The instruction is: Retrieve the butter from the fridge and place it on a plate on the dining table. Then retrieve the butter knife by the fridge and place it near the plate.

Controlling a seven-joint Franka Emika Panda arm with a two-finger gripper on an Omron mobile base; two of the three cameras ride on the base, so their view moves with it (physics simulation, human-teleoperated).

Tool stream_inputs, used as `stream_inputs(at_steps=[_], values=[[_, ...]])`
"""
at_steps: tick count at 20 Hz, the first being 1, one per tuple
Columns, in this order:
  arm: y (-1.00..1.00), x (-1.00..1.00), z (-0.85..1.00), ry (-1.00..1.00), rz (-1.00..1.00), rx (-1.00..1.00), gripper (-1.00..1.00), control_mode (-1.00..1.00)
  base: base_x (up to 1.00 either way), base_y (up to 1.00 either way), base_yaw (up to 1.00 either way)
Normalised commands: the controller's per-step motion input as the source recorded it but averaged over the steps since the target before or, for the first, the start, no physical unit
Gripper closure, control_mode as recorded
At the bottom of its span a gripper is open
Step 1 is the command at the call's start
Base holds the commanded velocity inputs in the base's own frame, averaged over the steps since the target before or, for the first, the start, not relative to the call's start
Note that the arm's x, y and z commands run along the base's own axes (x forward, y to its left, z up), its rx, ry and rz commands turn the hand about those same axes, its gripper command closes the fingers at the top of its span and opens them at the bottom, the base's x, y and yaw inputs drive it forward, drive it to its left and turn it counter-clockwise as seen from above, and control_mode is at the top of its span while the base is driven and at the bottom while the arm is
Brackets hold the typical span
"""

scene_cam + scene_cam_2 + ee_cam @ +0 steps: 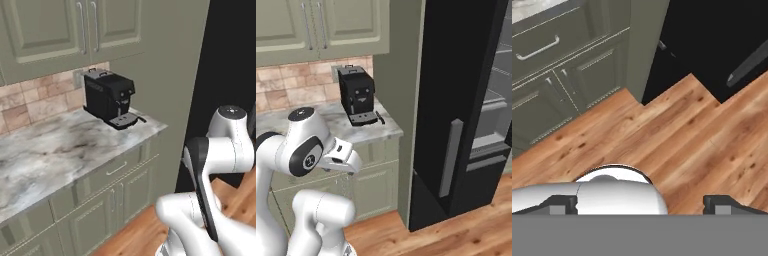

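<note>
Fingers point(562, 204) spread wide and empty over the wooden floor point(677, 135), and that tiny slim dark butter knife point(380, 119) beside the boxy black coffee machine point(357, 95) could easily skid off the marble counter point(383, 131).

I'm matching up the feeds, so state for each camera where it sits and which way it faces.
Left base view: behind the arm's left, facing the marble counter and coffee machine; arm at lower right.
Right base view: behind its right, facing the fridge; arm at lower left.
Hand view: on the hand, looking down at the wood floor; fingertips spread open.
Both base views share the coffee machine.
</note>
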Motion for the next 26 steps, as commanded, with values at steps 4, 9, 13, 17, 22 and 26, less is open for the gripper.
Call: stream_inputs(at_steps=[4, 9, 13, 17, 22, 26], values=[[0.0, 0.0, 0.0, 0.0, 0.0, 0.0, -1.0, 1.0, 0.47, 0.16, -0.03], [0.0, 0.0, 0.0, 0.0, 0.0, 0.0, -1.0, 1.0, 0.47, 0.05, 0.0], [0.0, 0.0, 0.0, 0.0, 0.0, 0.0, -1.0, 1.0, 0.48, 0.0, 0.0], [0.0, 0.0, 0.0, 0.0, 0.0, 0.0, -1.0, 1.0, 0.48, -0.06, 0.05], [0.0, 0.0, 0.0, 0.0, 0.0, 0.0, -1.0, 1.0, 0.57, -0.22, 0.09], [0.0, 0.0, 0.0, 0.0, 0.0, 0.0, -1.0, 1.0, 0.34, -0.39, 0.08]])
